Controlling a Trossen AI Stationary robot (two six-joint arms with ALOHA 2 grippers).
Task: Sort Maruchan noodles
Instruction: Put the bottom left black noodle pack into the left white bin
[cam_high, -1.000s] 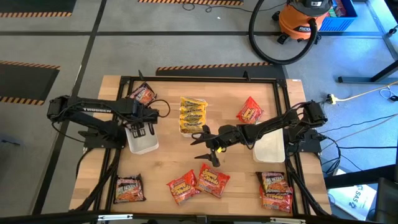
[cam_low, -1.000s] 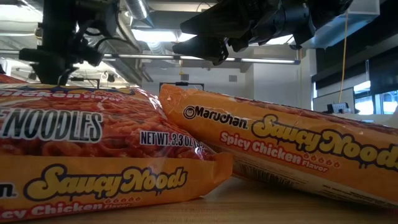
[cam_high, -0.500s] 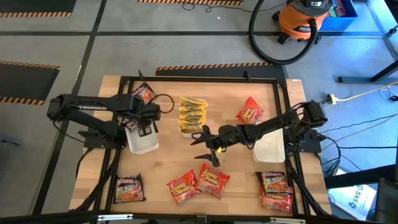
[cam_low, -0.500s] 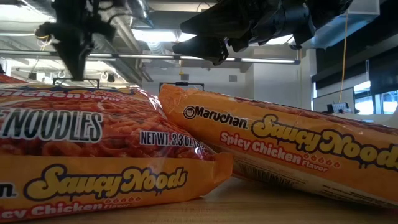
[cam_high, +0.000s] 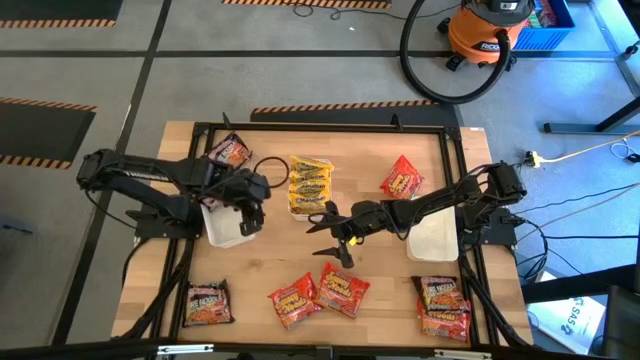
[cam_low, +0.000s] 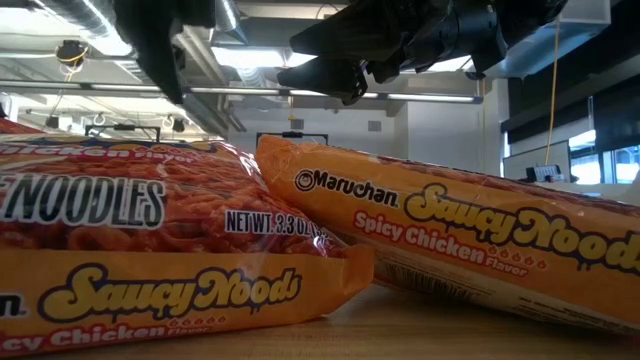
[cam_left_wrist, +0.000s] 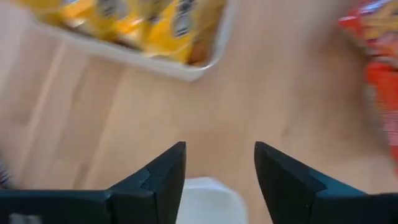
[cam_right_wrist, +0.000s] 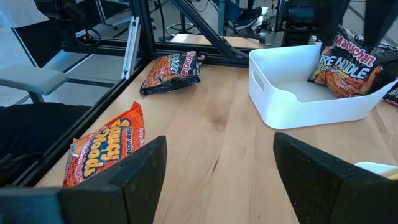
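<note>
Over the wooden table, the left gripper hangs empty with its jaws apart above the left white tray, where a dark Fire Noodle packet lies; the right gripper waits mid-table, jaws wide and empty. Judging by this, one drop is done, and next comes a reach for a loose packet, such as the orange Saucy Noods packets near the front edge.

Left gripper: over the right edge of the left tray, one packet in that tray.
Middle tray: just right of left gripper, packets inside.
Right gripper: below the middle tray, mid-table.
Two packets: nearer the table's front edge than right gripper.
Right tray: right of right gripper, under its arm.
Single packet: front left, well apart from left gripper.
</note>
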